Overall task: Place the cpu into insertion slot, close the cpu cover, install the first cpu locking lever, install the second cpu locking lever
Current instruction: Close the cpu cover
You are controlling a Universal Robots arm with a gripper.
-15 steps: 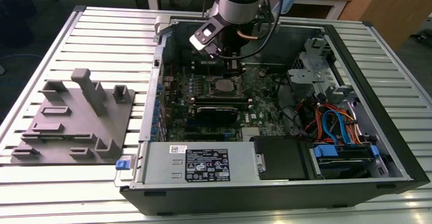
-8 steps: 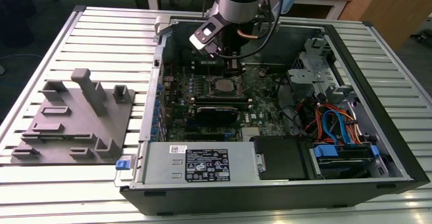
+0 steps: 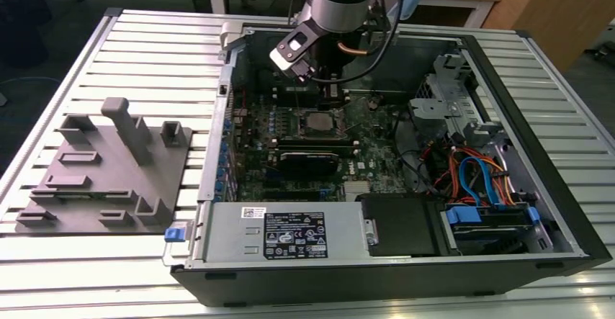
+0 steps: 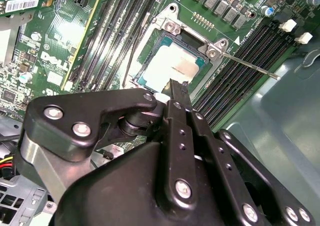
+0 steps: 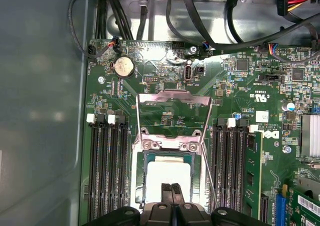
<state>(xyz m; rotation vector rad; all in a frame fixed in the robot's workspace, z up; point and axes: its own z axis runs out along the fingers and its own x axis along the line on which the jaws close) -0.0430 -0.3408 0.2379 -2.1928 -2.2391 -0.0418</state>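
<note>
Down inside the open computer case on the bench, my tool hangs right over the cpu. Its two fingers are pressed close together with nothing between them. I cannot tell if the tips touch the chip. The cpu lies flat in the insertion slot, grey top up. The cpu cover is flipped open, off the chip. One thin locking lever sticks out sideways, not hooked down. A grey holder tray sits on the bench, at the exterior view's left of the case.
</note>
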